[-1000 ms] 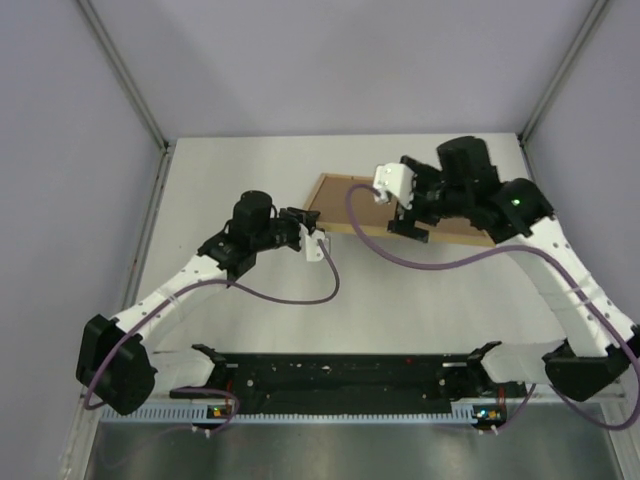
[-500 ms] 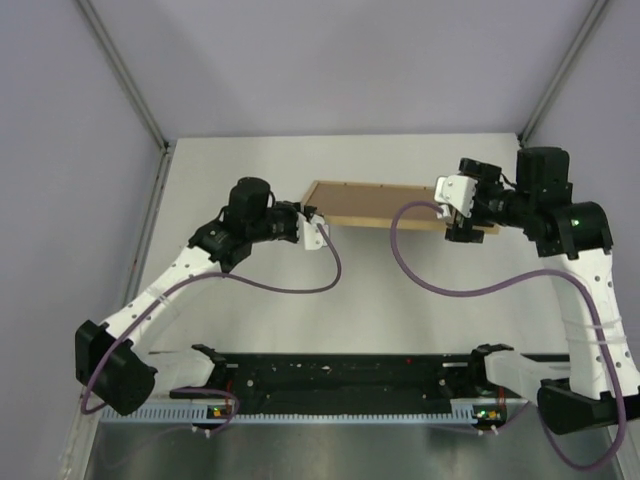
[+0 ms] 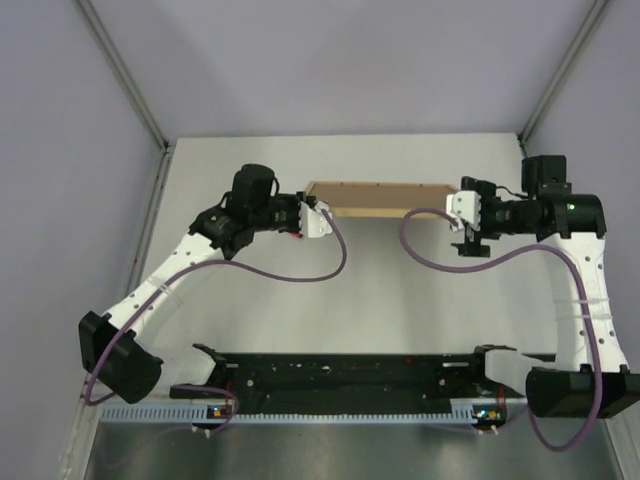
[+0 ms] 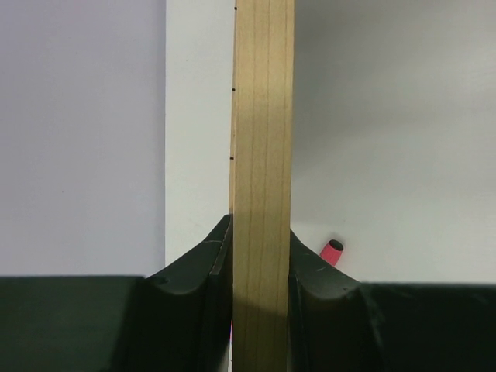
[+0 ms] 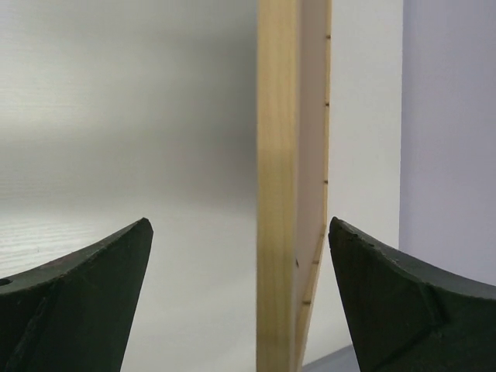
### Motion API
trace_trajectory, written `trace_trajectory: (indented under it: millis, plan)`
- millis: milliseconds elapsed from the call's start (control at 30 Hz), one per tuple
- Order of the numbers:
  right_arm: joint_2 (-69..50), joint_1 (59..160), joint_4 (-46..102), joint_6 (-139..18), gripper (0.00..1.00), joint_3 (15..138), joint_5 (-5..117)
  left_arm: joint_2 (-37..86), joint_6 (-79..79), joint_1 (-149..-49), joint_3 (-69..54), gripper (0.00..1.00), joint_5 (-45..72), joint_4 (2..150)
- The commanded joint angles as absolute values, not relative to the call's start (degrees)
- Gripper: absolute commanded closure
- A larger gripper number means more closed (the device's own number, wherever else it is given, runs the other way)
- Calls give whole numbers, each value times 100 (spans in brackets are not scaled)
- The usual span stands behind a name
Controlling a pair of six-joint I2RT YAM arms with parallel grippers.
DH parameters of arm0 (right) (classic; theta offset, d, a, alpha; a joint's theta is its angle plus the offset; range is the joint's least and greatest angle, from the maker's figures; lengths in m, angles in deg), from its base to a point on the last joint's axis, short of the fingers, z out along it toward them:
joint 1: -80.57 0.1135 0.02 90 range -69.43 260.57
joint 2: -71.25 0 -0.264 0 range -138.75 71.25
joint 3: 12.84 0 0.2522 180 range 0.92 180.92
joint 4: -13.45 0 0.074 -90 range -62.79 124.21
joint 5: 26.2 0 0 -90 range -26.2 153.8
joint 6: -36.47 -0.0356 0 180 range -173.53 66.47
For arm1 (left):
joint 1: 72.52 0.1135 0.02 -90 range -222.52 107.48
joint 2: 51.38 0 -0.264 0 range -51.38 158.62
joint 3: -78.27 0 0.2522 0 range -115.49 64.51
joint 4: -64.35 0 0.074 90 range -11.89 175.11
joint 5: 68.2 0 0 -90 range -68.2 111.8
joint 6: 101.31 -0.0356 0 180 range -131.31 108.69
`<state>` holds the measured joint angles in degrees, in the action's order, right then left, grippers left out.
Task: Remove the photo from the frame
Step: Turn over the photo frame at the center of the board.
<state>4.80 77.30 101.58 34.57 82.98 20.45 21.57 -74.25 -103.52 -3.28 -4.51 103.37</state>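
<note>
The white worktop (image 3: 400,300) carries the scene. The frame (image 3: 380,198) is near its far edge, about midway between the left and right edges. It is turned up on one long side, so the top view shows it as a narrow strip with a brown face towards the far edge. Whether its lower side touches the worktop cannot be told. The photo cannot be made out in any view.

The left arm reaches from the near left corner to the frame's left end. There the left gripper (image 3: 317,221) is clamped on the pale wood rim, and in the left wrist view both dark fingers (image 4: 198,271) press flat against the rim's two sides.

The right arm comes up along the right edge and bends inward to the frame's right end. The right gripper (image 3: 468,215) has its jaws spread wide. In the right wrist view the rim stands between the fingers (image 5: 85,294), nearer the right one and touching neither.

A small pink-red thing (image 4: 332,250) shows just beside the left fingers. What it is cannot be told.
</note>
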Motion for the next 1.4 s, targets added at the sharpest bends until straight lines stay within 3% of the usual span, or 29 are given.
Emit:
trace_trajectory:
  millis: [0, 200, 667, 800, 967, 1133, 1300, 1333, 1367]
  plan:
    - [832, 8488, 9763, 3217, 6, 8126, 2153, 2376, -6457, -10319, -720, 100, -958, 11133]
    - [578, 8680, 8954, 2620, 6, 8195, 2503, 2517, -6492, -10319, -1265, 100, -1002, 11589]
    - [-775, 11606, 8768, 1565, 18, 8916, 6150, 2333, -6537, -10354, -1494, 100, -1037, 11959]
    - [-969, 12029, 8795, 1354, 34, 8995, 6599, 2272, -6501, -10363, -1459, 100, -1054, 11924]
    - [-996, 12135, 8751, 1169, 78, 9074, 6802, 2157, -6501, -10363, -1371, 100, -1020, 11907]
    - [-820, 12214, 8759, 1098, 99, 9179, 6802, 2078, -6414, -10354, -1371, 100, -897, 11837]
    - [-750, 12223, 8830, 985, 100, 9434, 6741, 1990, -6168, -10345, -1458, 77, -152, 11608]
    - [-767, 12223, 8847, 932, 100, 9513, 6706, 1964, -6063, -10276, -1476, 70, 33, 11486]
    - [-785, 12223, 8865, 862, 100, 9592, 6662, 1938, -6010, -10214, -1476, 57, 175, 11372]
